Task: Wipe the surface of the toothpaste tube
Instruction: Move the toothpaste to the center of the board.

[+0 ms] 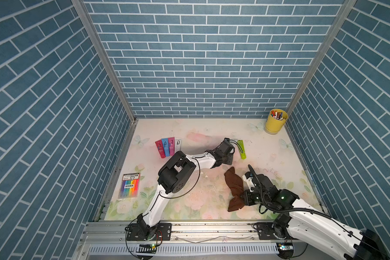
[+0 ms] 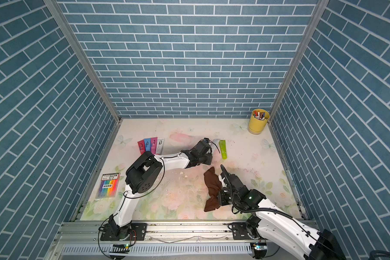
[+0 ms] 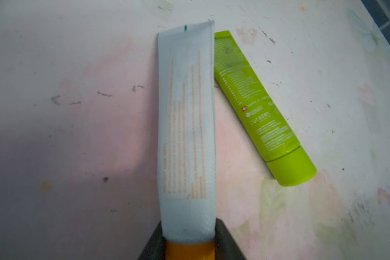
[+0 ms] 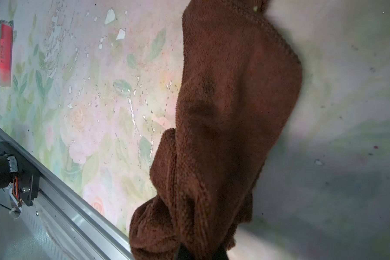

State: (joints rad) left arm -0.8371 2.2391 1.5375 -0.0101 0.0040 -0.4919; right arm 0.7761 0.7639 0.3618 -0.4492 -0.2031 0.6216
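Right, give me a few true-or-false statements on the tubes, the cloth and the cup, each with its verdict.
1. The right gripper is shut on the brown cloth. True.
2. The green tube stands in the yellow cup. False: it lies flat on the table, beside the white tube.
3. The white tube has an orange cap. True.
4. The yellow cup is empty. False: it holds pens.
5. The brown cloth covers the white tube. False: it is apart from both tubes.
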